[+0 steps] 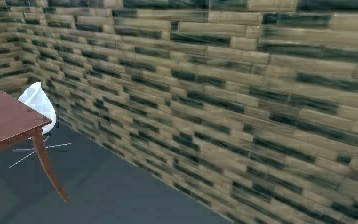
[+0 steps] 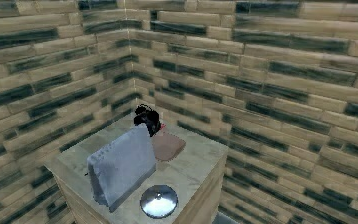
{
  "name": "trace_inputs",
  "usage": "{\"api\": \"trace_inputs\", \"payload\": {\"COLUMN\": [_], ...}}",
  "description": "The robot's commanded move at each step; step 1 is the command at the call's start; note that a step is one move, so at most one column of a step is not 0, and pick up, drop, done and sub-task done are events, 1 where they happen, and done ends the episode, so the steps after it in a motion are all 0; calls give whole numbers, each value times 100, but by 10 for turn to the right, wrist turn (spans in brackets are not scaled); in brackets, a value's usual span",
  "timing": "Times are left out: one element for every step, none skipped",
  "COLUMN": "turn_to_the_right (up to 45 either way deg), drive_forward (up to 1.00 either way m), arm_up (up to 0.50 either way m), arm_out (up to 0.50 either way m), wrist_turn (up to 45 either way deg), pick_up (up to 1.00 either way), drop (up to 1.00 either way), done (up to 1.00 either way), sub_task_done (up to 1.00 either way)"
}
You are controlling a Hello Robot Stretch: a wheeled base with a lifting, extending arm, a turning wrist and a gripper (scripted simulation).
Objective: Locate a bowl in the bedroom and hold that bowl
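A round, shiny grey bowl-like dish (image 2: 159, 203) sits on the near edge of a pale wooden bedside cabinet (image 2: 202, 172) in the arm side view. Just behind it a flat grey panel (image 2: 120, 166) stands tilted, like a laptop lid or a frame. Farther back on the same top lie a reddish-brown flat thing (image 2: 168, 147) and a small dark object (image 2: 145, 121) whose kind I cannot make out.
Brick-patterned walls (image 1: 217, 90) meet in a corner behind the cabinet. In the forward view a brown wooden table (image 1: 9, 118) juts in from the left, with a white thing (image 1: 37, 102) on thin legs behind it. Dark floor (image 1: 107, 190) lies between table and wall.
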Motion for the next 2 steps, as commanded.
{"api": "trace_inputs", "payload": {"turn_to_the_right": [0, 0], "drive_forward": [0, 0], "arm_up": [0, 0], "arm_out": [44, 0], "wrist_turn": [0, 450], "pick_up": [0, 0], "drop": [0, 0], "done": [0, 0], "sub_task_done": [0, 0]}}
